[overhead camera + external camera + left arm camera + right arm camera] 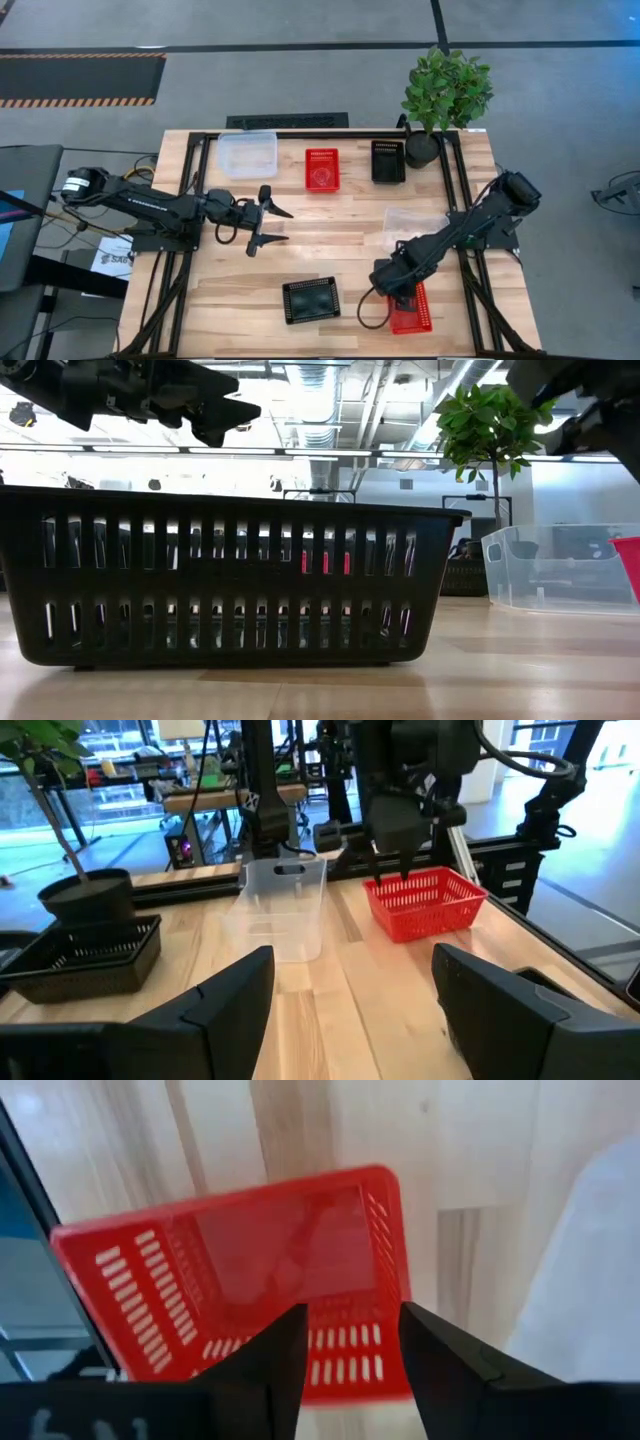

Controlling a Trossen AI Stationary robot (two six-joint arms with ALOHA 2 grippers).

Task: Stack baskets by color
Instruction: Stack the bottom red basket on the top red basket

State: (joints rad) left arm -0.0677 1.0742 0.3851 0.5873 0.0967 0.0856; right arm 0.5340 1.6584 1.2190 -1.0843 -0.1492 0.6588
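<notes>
A red basket (414, 314) stands on its bottom near the table's front right corner. My right gripper (350, 1370) hangs over it, pointing down and open, with part of a long slotted wall (348, 1342) of the basket showing between the fingers. My left gripper (285, 226) is open and holds nothing; it is raised over the table's left middle and points toward the right. A black basket (311, 299) sits at the near middle and a clear basket (412, 222) at the right. Along the far edge stand another clear basket (248, 153), a red one (322, 168) and a black one (388, 160). My right gripper comes at the red basket from above, and its fingers (380, 878) are near the basket's far end. I cannot tell whether they touch its wall. The basket rests flat on the table.
A potted green plant (440, 95) stands at the far right corner beside the far black basket. A black metal frame (470, 250) runs along the table's sides. Bare wood lies in the table's middle between the two arms.
</notes>
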